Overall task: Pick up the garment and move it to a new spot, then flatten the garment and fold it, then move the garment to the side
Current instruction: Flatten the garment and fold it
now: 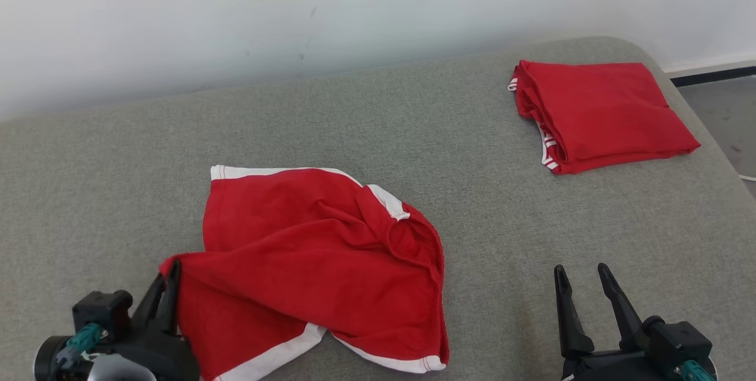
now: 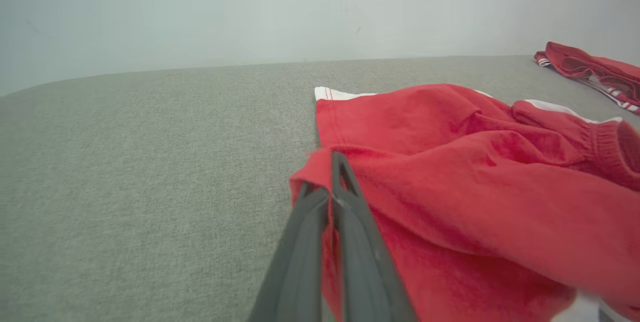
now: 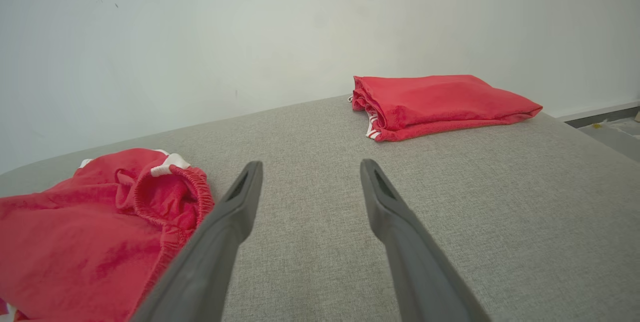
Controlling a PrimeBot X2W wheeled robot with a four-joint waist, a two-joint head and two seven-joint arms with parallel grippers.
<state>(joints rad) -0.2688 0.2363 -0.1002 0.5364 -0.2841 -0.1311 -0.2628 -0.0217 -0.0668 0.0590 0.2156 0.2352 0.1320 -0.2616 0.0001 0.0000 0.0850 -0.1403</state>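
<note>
Head view, with both wrist views. Red shorts (image 1: pixel 319 251) with white trim lie crumpled on the grey cushion (image 1: pixel 413 115), in its near-left part, just ahead of the robot. The elastic waistband gapes toward the right. One white-edged leg hem lies flat at the far left corner of the shorts, and another runs along their near edge.

Left gripper (image 1: pixel 171 279), lower left: the two dark fingers are pressed together on the near-left corner of the shorts, with a fold of red cloth pinched between them. In the left wrist view the cloth wraps over one fingertip and rises to a small peak at the grip, while the rest of the shorts rests on the cushion.

Right gripper (image 1: pixel 585 277), lower right: the fingers are spread wide with nothing between them, over bare cushion and well apart from the shorts, tips pointing toward the far side. In the right wrist view the waistband lies just beside the finger on that view's left; whether they touch cannot be told.

Folded red garment (image 1: pixel 608 112): a neat rectangle with striped white trim showing at its left edge, at the far right corner of the cushion and well apart from the shorts. White wall (image 1: pixel 295 9) stands behind the cushion, and a strip of grey floor (image 1: pixel 726 115) shows at the far right.
</note>
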